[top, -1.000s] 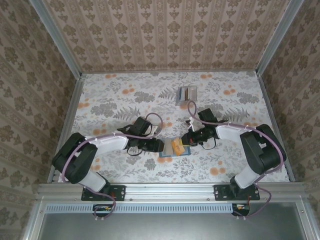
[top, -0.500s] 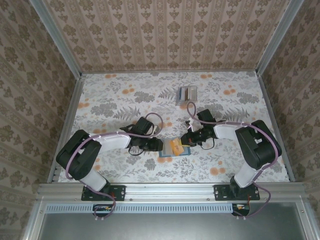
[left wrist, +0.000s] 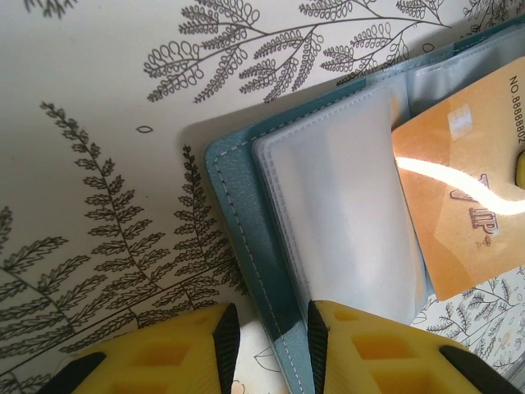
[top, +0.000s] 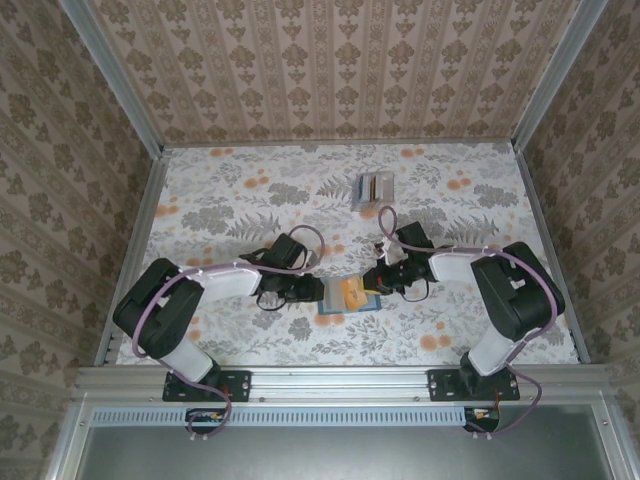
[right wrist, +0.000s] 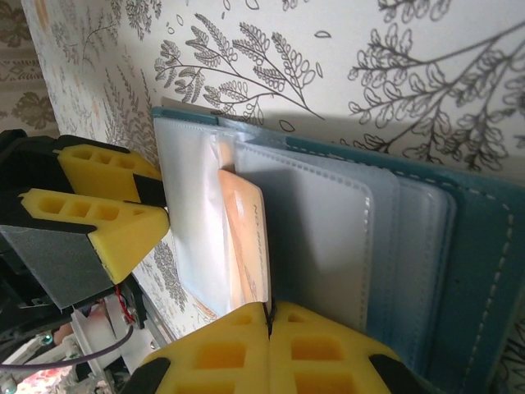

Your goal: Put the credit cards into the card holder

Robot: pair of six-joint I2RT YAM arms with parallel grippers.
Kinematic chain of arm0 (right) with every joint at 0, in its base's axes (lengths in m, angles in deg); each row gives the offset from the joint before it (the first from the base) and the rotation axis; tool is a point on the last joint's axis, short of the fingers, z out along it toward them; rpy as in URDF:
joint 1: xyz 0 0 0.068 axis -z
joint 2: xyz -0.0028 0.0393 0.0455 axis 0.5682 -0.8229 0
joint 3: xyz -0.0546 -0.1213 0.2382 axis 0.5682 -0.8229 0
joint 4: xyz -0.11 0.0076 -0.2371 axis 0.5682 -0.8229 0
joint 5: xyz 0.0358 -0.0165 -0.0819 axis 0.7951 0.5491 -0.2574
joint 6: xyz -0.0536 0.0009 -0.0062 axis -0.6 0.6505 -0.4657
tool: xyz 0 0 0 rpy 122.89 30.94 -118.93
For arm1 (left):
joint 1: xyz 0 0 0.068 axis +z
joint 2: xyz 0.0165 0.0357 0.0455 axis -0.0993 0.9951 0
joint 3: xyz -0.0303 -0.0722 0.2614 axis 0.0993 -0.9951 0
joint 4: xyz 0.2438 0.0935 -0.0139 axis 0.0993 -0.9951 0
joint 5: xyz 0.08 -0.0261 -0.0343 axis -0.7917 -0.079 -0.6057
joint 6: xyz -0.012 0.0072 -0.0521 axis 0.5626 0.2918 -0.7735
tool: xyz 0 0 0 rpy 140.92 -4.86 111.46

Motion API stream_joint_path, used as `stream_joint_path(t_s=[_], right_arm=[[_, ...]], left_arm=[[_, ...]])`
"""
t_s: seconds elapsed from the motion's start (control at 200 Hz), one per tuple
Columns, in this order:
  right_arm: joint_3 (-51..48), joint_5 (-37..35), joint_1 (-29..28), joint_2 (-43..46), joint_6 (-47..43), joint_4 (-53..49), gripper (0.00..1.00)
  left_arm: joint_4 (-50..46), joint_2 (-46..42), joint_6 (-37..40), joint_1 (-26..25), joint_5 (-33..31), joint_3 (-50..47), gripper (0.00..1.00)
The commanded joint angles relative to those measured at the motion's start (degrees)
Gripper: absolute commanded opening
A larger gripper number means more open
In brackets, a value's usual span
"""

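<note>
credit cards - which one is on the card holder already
The orange card, lying on the open teal card holder between the two arms. The other cards sit in a stack well behind it, away from the holder.

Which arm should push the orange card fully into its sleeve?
Right: the right gripper is shut on the orange card, partway into a sleeve. The left gripper straddles the card holder's edge, placed to steady it.
</note>
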Motion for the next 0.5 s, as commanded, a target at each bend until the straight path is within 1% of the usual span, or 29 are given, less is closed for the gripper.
stream_joint_path(t_s=[0.0,0.11,0.3,0.355,0.44,0.495], right_arm=[[-1.2,-2.0,0.1,1.8,1.9,0.5,0.0],[-1.0,-2.4,0.1,2.2,0.5,-1.1,0.0],[-1.2,-1.8,-0.3,2.1,1.0,-1.0,0.0],[-1.5,-2.2,-0.5,2.4,1.7,-1.1,0.0],[-2.3,-2.4,-1.3,2.5,3.2,1.2,0.0],[-2.3,-2.3,-1.9,1.9,4.0,2.5,0.0]], left_arm=[[-0.6,1.2,0.2,0.8,-1.2,-1.5,0.33],[-0.9,1.1,1.3,1.2,-0.9,-1.2,0.33],[0.5,0.1,1.0,1.2,-0.5,-2.0,0.32],[0.3,0.1,0.6,1.3,-0.2,-1.8,0.31],[1.9,0.0,0.5,1.1,0.3,-2.2,0.28],[2.1,0.3,0.7,1.2,0.1,-2.1,0.27]])
